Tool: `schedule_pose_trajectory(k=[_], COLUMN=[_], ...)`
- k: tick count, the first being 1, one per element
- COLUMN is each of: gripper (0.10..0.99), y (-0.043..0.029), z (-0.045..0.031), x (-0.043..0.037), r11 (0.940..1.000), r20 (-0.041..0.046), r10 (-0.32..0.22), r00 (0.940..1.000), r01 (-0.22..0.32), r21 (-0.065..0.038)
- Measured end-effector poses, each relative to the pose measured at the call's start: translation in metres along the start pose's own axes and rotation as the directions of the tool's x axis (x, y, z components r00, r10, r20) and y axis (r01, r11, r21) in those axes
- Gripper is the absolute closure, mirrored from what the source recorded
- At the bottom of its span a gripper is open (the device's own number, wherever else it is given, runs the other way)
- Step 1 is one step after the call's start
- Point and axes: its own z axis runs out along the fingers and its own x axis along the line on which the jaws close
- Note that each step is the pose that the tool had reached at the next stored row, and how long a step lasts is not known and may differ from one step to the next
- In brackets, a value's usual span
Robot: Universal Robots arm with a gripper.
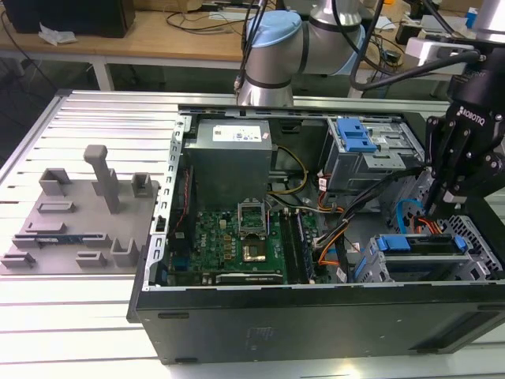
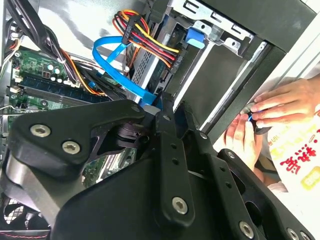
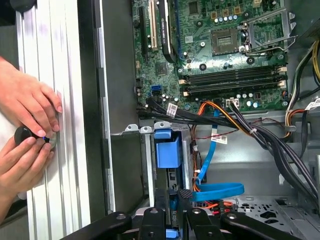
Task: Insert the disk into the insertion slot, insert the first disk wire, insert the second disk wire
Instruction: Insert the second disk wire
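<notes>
The disk, in its blue carrier (image 1: 418, 243), lies inside the insertion slot (image 1: 476, 237), a low grey perforated cage at the case's front on the exterior view's right. The carrier's blue tab (image 3: 167, 150) also appears in the first wrist view. My black gripper (image 1: 442, 207) hangs over the disk's rear end. In the second wrist view the gripper (image 2: 159, 102) is part open beside the end of a flat blue wire (image 2: 107, 55), which loops beside the disk. A red, yellow and black wire bundle (image 2: 150, 42) reaches the same end of the disk. Whether either wire is seated is hidden.
A taller grey bay with a blue latch (image 1: 355, 134) stands behind the slot. The motherboard (image 1: 237, 237), power supply (image 1: 229, 154) and black cable bundles (image 3: 270, 140) crowd the case. A person's hands (image 3: 25, 130) hold a small black object just outside the case wall. A grey fixture plate (image 1: 79, 213) lies at the exterior view's left.
</notes>
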Motion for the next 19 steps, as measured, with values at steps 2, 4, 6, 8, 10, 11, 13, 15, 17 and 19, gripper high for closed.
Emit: schedule_pose_trajectory(k=[2,4,6,8,10,11,13,15,17,19], gripper=[0.843,0.843,0.843,0.843,0.863,0.925,0.925,0.925,0.925,0.925], y=[-0.0001,-0.0001,-0.0001,-0.0002,-0.0002,-0.0002,-0.0002,-0.0002,-0.0001,0.0000], z=[0.0010,0.0022,0.0031,0.0042,0.0048,0.0050,0.0051,0.0052,0.0057,0.0061], x=[0.0003,0.0000,-0.0002,-0.0005,-0.0007,-0.0008,-0.0008,-0.0008,0.0008,0.0026], r11=[1.0000,1.0000,1.0000,1.0000,1.0000,1.0000,1.0000,1.0000,1.0000,1.0000], r20=[0.0012,0.0013,0.0012,0.0012,0.0014,0.0013,0.0014,0.0016,0.0172,0.0350], r10=[0.000,0.000,0.000,-0.001,-0.001,-0.001,-0.001,-0.001,-0.001,-0.001], r00=[1.0000,1.0000,1.0000,1.0000,1.0000,1.0000,1.0000,1.0000,0.9999,0.9994], r01=[0.000,0.000,0.000,0.001,0.001,0.001,0.001,0.001,0.001,0.001], r21=[0.000,-0.002,-0.003,-0.005,-0.005,-0.005,-0.006,-0.006,-0.004,-0.003])
